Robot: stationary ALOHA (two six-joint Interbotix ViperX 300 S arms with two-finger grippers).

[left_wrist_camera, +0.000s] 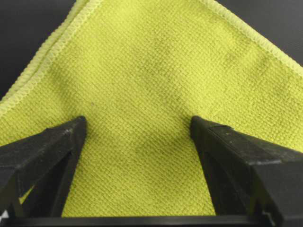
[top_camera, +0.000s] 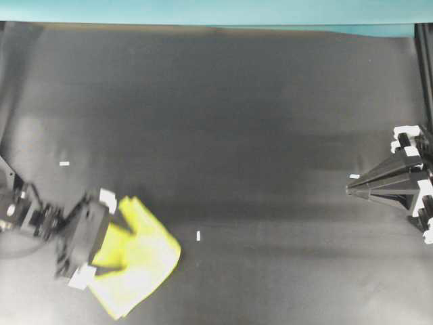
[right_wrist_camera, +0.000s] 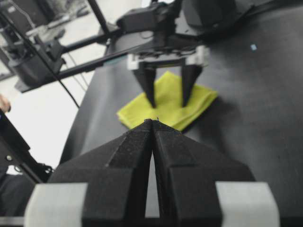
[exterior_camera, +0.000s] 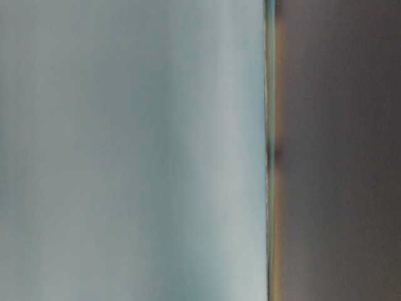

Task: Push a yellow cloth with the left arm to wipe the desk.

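Observation:
The yellow cloth [top_camera: 152, 261] lies folded on the black desk [top_camera: 237, 135] at the near left. My left gripper [top_camera: 125, 250] stands over the cloth's left part, open, with both fingertips resting down on the fabric. In the left wrist view the cloth [left_wrist_camera: 151, 71] fills the frame, and the left gripper [left_wrist_camera: 137, 120] has its two black fingers spread wide on it with nothing clamped between them. My right gripper [top_camera: 348, 190] sits shut at the right edge, far from the cloth. From the right wrist view, the right gripper [right_wrist_camera: 152, 120] points at the cloth [right_wrist_camera: 135, 111] and the left gripper [right_wrist_camera: 169, 104].
Small white tape marks [top_camera: 64, 163] [top_camera: 198, 235] dot the desk. A teal strip [top_camera: 203, 10] runs along the far edge. Black frame bars [right_wrist_camera: 28, 61] stand beyond the desk's side. The table-level view is a blur.

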